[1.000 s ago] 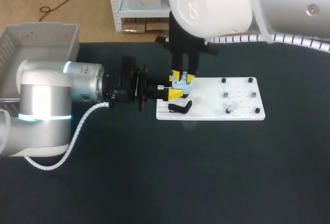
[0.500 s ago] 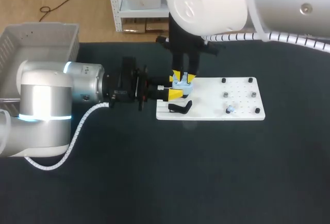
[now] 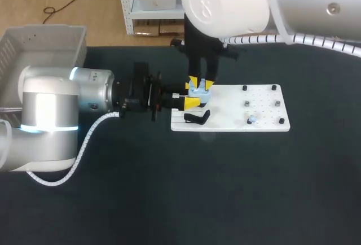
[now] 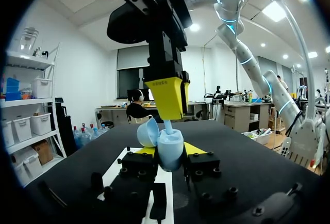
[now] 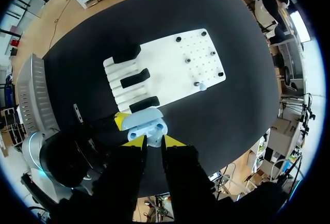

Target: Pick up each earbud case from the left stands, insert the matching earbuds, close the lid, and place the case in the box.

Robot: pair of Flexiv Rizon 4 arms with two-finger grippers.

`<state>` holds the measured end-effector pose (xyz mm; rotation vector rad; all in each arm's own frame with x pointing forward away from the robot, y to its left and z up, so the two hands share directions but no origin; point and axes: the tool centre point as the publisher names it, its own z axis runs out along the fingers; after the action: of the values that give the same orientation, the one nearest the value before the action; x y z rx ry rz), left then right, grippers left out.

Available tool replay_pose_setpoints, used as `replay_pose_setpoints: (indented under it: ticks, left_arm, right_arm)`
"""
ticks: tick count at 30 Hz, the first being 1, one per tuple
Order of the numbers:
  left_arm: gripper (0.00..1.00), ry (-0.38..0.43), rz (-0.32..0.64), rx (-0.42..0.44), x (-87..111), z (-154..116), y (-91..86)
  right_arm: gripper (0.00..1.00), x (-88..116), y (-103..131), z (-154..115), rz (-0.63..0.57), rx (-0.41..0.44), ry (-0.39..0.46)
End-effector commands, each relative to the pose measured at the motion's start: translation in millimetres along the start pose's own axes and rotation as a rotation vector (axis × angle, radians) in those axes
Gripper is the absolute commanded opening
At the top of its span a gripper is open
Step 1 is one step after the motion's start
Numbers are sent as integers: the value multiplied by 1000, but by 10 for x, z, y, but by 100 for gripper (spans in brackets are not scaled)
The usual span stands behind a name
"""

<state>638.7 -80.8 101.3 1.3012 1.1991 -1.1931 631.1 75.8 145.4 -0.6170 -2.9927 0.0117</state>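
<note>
Left gripper (image 4: 170,156) is clamped on the case (image 4: 170,149) from both sides and holds it in the air over the far left corner of the board (image 3: 265,112). The case is pale blue, rounded and glossy. Its lid (image 4: 148,132) is flipped open and stands up on the side toward the board. The right wrist view shows its open top with two sockets (image 5: 147,127).

Right gripper (image 4: 167,100) points straight down on the case with its fingers narrow. They pinch a pale blue earbud (image 4: 167,126) whose stem reaches down into the case; how far in, I can't tell. In the head view the right gripper (image 3: 201,83) is right above the case (image 3: 199,91), and the left gripper (image 3: 192,103) comes in level from the left.

The board is white and lies on the dark table (image 3: 169,200), right of centre. Three black stands (image 5: 135,77) sit in a row along its left edge. One of them (image 3: 197,118) shows in the head view by the near left corner. A second pale earbud (image 3: 252,119) stands on the board's right half, close to the near edge, among small pegs (image 3: 274,87).

The grey box (image 3: 45,36) is at the table's far left corner.
</note>
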Motion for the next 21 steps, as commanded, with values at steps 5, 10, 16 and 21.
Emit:
replay_pose_setpoints:
  ticks: [5, 10, 16, 21]
  left_arm:
    - [0, 0, 0, 0, -6, -6, -3]
    - [0, 0, 0, 0, -6, -6, -3]
    - [0, 0, 0, 0, -6, -6, -3]
    - [0, 0, 0, 0, -6, -6, -3]
  right_arm:
    - [0, 45, -16, -48, -1, -3, -13]
    - [0, 60, -15, -71, -4, -8, -19]
    - [0, 61, -12, -59, -8, -1, -21]
    - [0, 51, -12, -42, -8, 4, -18]
